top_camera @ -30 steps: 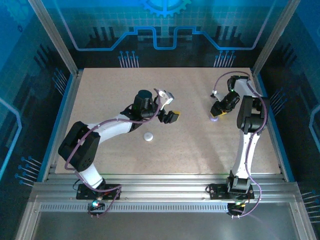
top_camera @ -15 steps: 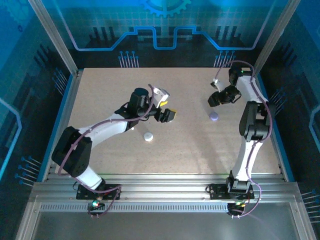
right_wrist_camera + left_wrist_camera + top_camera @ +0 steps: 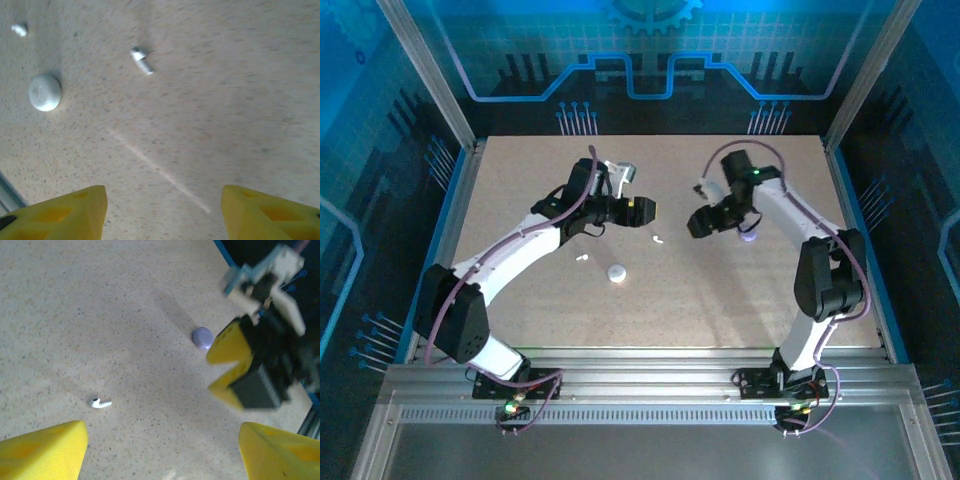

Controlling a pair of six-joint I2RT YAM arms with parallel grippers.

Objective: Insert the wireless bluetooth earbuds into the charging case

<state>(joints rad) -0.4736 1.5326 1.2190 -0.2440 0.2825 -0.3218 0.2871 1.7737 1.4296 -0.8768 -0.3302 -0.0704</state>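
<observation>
Hovering over table (image 3: 520,180): first earbud (image 3: 583,258) lies loose left of white puck (image 3: 617,272). My left gripper (image 3: 645,210) is spread wide and empty, near second earbud (image 3: 657,239), likely for pickup. My right gripper (image 3: 697,224) is also wide and empty, beside lavender puck (image 3: 751,237), probably the case.

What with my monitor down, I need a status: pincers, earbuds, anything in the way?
Left pincer open, empty. Right pincer open, empty. One earbud loose on table near both pincers, other earbud near white puck. Nothing covering either.
</observation>
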